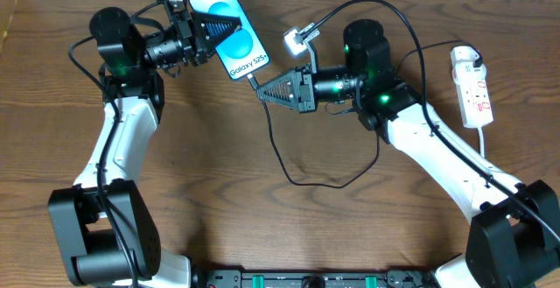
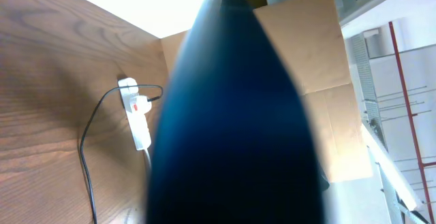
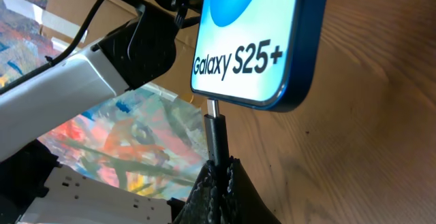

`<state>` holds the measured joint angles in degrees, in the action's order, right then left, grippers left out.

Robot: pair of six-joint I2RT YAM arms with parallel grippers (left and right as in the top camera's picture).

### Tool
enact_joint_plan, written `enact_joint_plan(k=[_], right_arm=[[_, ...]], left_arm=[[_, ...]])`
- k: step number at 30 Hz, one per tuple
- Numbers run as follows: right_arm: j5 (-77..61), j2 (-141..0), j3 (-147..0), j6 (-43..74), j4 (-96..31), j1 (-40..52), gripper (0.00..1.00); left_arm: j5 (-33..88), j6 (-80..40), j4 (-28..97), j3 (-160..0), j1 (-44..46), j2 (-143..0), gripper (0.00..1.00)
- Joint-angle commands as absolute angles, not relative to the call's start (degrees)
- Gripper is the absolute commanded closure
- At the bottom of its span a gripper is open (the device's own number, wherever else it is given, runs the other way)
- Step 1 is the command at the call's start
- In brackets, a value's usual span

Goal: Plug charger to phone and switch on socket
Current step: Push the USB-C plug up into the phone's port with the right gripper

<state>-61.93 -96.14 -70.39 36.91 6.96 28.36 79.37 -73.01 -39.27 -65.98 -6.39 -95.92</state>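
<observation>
The phone point(image 1: 234, 27), blue screen reading "Galaxy S25+", is held at the back of the table by my left gripper point(image 1: 213, 27), shut on its upper half. In the left wrist view the phone point(image 2: 231, 129) fills the middle of the frame as a dark blur. My right gripper point(image 1: 265, 89) is shut on the charger's black connector point(image 3: 216, 139), whose metal tip meets the phone's bottom edge point(image 3: 252, 60). The black charger cable point(image 1: 302, 181) loops over the table and runs to its plug in the white socket strip point(image 1: 471, 85) at the right, also seen in the left wrist view point(image 2: 136, 115).
The socket's white cord point(image 1: 484, 139) runs toward the front right. Cardboard point(image 2: 320, 60) stands beyond the table's left and right edges. The black cable loop lies between the arms at the table's middle.
</observation>
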Motion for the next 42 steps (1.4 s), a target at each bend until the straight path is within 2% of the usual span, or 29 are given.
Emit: enact_joint_plan(k=[1,25,31,42], right_arm=[[-61.41,-95.57,-70.50,37.69,7.20,27.68,0.99],[-59.90,-95.57,-70.48,37.74,7.14,26.89,0.99],[-59.13,-95.57,-70.48,41.69,11.35,26.94,0.99],[-54.87,-95.59,-70.48,41.69,11.35,28.23,0.99]], left_arm=[[80.60,-71.61,-39.94,-67.20,-6.68,-95.48,0.93],[81.95,-71.46,-39.97,-67.20,-6.68,-95.48,0.93],[85.52,-66.39,-39.97,-67.20,-6.68,-95.48,0.92],[84.82,-71.50,-39.07,-67.20,-6.46,-95.48,0.93]])
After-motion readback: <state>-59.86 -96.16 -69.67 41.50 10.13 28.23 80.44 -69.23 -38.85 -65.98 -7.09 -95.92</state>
